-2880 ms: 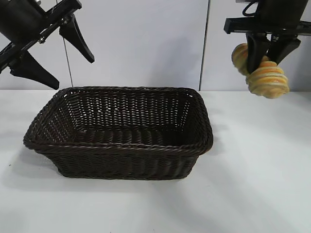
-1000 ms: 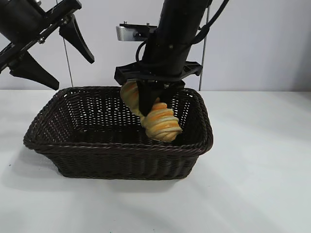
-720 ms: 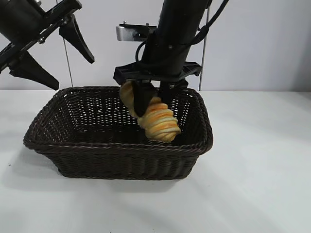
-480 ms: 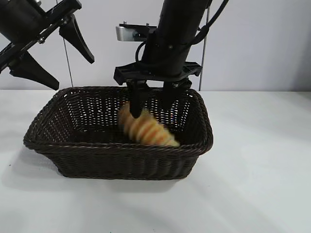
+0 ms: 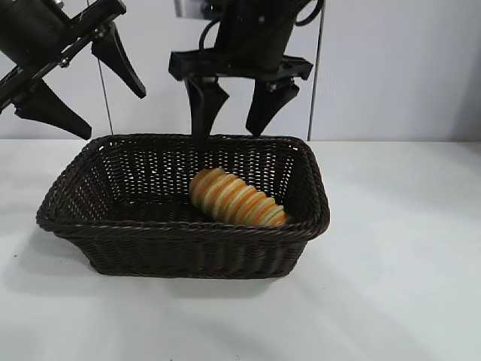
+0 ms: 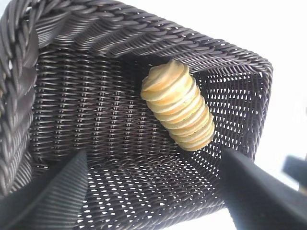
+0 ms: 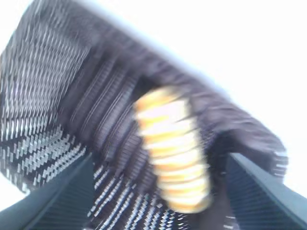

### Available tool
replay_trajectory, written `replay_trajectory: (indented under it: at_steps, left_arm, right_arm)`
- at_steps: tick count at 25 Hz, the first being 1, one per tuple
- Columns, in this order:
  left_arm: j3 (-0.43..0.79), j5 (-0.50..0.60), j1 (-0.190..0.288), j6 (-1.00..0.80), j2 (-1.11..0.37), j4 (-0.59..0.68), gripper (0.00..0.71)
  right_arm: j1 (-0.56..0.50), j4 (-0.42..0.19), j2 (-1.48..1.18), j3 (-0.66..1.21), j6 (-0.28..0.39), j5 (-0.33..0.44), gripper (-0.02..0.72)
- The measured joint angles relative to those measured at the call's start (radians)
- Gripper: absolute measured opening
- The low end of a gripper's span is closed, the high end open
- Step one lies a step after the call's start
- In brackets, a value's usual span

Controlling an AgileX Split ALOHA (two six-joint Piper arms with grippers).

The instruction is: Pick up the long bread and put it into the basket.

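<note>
Long bread lay inside the basket, both claws apart.

We saw the long golden-tan bread with orange and pale stripes (image 5: 236,198) lying on the floor of the big dark brown woven wicker basket (image 5: 180,227), near its right end. We saw the right gripper (image 5: 234,118) above it, its fingers spread wide and holding nothing. We saw the left gripper (image 5: 81,84) up at the left, fingers apart too. Both arms were cut off at the top edge. We found no words or labels to read.

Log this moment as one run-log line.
ridged golden-tan long bread: lying in dark brown wicker basket | right gripper: open above it | left gripper: open, parked
</note>
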Motion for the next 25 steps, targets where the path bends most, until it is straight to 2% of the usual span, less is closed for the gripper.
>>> replay_trajectory:
  at_steps: [10,25]
  left_arm:
    - [0.000,0.000,0.000,0.000,0.000,0.020,0.550]
    - [0.000,-0.001,0.000,0.000,0.000,0.022,0.550]
  right_arm:
    - [-0.127,0.037,-0.004,0.000,0.015,0.002,0.549]
    - [-0.128,0.037,-0.006,0.000,0.020,0.002,0.549]
